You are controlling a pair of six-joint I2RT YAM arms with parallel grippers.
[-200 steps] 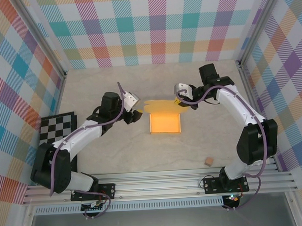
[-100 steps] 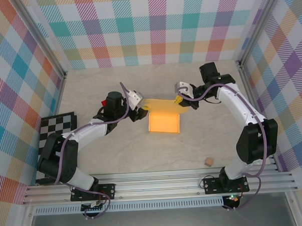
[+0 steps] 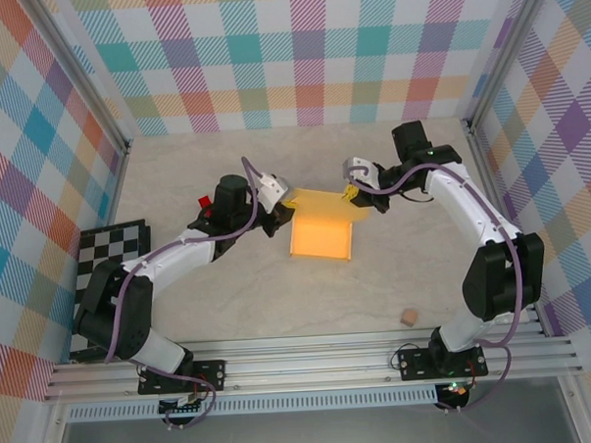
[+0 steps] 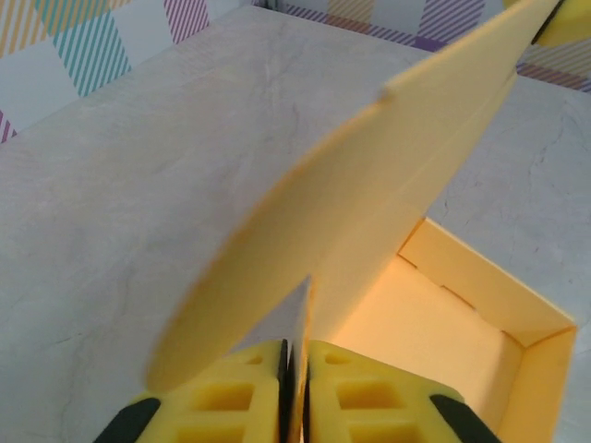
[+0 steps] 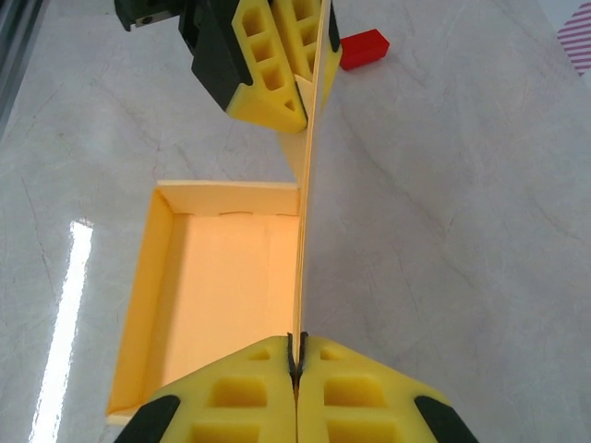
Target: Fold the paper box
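On the pale marbled desk (image 3: 230,303) the yellow-orange thin cardboard box (image 3: 321,240) lies mid-way, its tray open upward. Its lid flap (image 3: 319,198) stands upright along the far edge, long axis left-right. The left jaws are clamped on the flap's left end and the right jaws on its right end.

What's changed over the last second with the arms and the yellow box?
The left pincer moved rightward and farther out to the paper box and closed on its raised lid flap. The right pincer kept its grip on that flap; the tan cube stayed put.
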